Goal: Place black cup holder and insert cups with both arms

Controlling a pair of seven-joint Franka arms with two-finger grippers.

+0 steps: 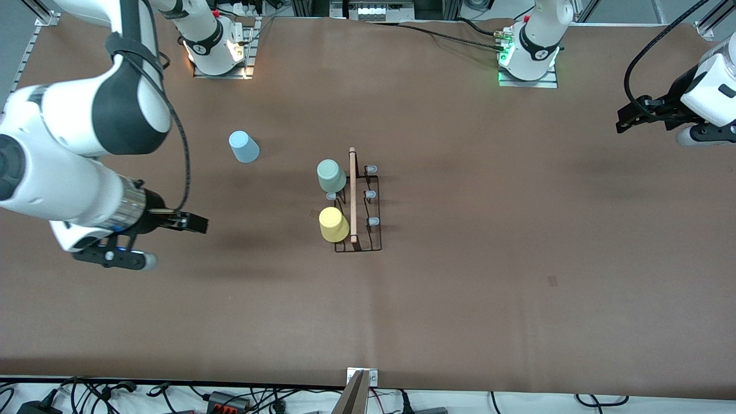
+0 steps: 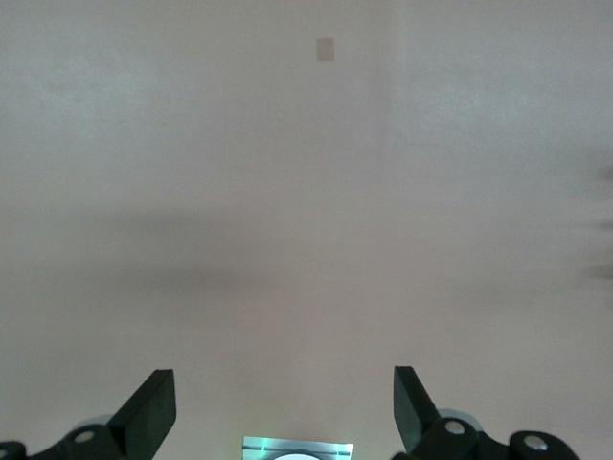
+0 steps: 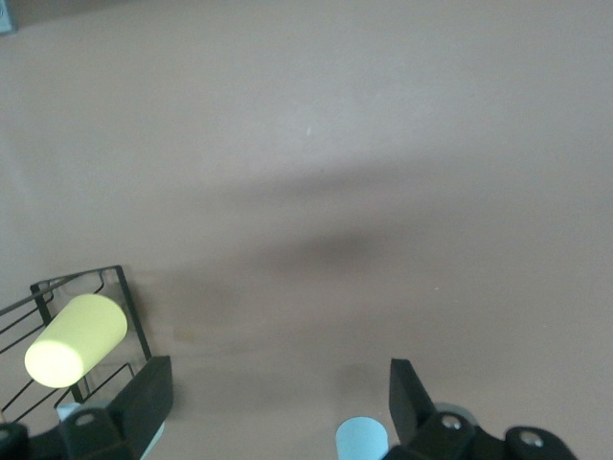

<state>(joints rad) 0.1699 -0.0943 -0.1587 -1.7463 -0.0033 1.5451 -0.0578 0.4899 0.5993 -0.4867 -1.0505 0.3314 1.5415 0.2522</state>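
Rod handle of black cup holder runs toward the front camera.

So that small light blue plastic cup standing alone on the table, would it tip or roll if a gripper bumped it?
Probably it would tip easily: the small light blue plastic cup looks thin and light, standing upside down on the brown table apart from the black wire rack. Once over, its tapered round shape would likely roll in a curve. It seems stiff, not fragile.

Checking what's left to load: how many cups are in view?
3. The pale green cup and yellow cup sit on the black cup holder; the light blue cup stands on the table toward the right arm's end.
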